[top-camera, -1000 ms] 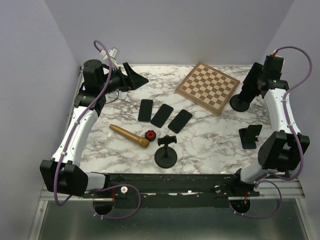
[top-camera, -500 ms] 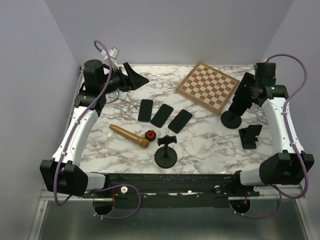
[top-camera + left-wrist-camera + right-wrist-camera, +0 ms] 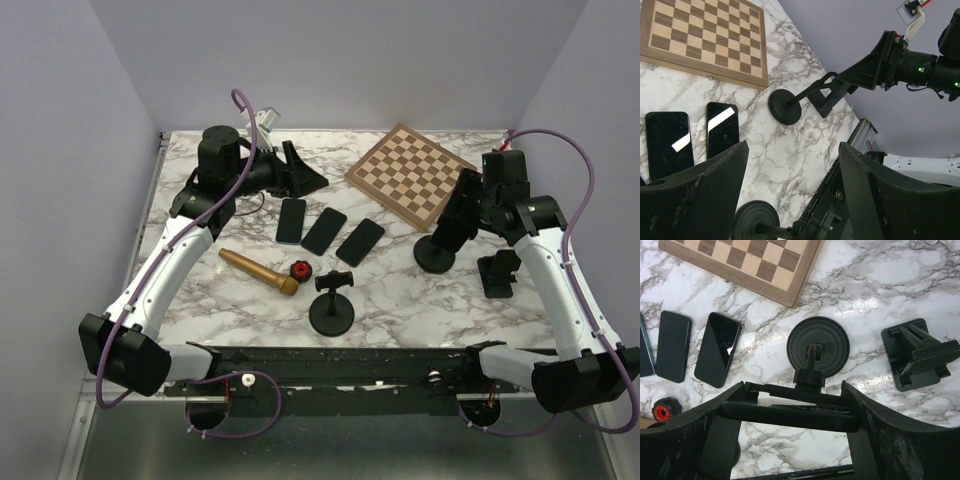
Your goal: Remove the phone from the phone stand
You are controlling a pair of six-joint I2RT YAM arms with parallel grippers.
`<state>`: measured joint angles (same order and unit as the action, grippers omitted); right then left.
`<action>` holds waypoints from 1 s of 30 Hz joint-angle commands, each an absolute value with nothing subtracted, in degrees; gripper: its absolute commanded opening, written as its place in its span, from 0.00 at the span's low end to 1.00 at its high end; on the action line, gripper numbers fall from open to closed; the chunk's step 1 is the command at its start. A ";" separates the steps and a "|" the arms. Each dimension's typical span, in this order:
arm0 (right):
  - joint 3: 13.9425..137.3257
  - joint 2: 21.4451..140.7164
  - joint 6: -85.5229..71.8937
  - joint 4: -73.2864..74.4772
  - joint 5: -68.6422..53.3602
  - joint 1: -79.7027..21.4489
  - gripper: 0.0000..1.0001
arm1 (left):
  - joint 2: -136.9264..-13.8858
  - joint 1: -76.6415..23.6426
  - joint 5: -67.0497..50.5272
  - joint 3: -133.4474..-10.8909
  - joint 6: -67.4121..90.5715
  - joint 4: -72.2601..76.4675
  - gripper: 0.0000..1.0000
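My right gripper (image 3: 462, 203) is shut on the empty clamp of a black phone stand with a round base (image 3: 435, 255). In the right wrist view the clamp lies across between my fingers (image 3: 685, 440), with the stand's base (image 3: 817, 346) on the marble beyond. The left wrist view shows the same stand (image 3: 785, 106) leaning, held by the right gripper. My left gripper (image 3: 300, 176) is open and empty, over the back of the table near the lying phones.
Three black phones (image 3: 323, 231) lie flat mid-table. A chessboard (image 3: 412, 172) is at the back. A wooden pestle (image 3: 258, 271), a red knob (image 3: 300, 269) and a second empty stand (image 3: 332, 305) are at the front. A small black holder (image 3: 500, 272) sits right.
My right gripper has carried the stand from the back right corner leftward and nearer. My left arm has swung right, toward the lying phones.
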<state>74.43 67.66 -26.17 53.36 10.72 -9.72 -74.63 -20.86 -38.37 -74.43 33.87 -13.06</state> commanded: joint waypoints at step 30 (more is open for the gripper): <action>58.66 43.47 -33.91 49.31 5.95 -9.93 0.01 | -55.90 -71.37 5.64 -51.70 2.96 8.02 0.79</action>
